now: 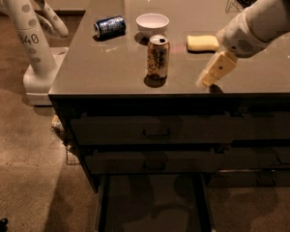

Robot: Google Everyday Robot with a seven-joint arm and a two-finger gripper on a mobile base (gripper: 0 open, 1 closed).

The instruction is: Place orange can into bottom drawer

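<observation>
Progress nil as observed: the orange can (158, 57) stands upright on the countertop (101, 66), near the gripper (206, 80) but apart from it and ungrasped (open or closed, cannot tell), while the bottom drawer (152, 204) waits pulled out below, not yet holding the can.
</observation>
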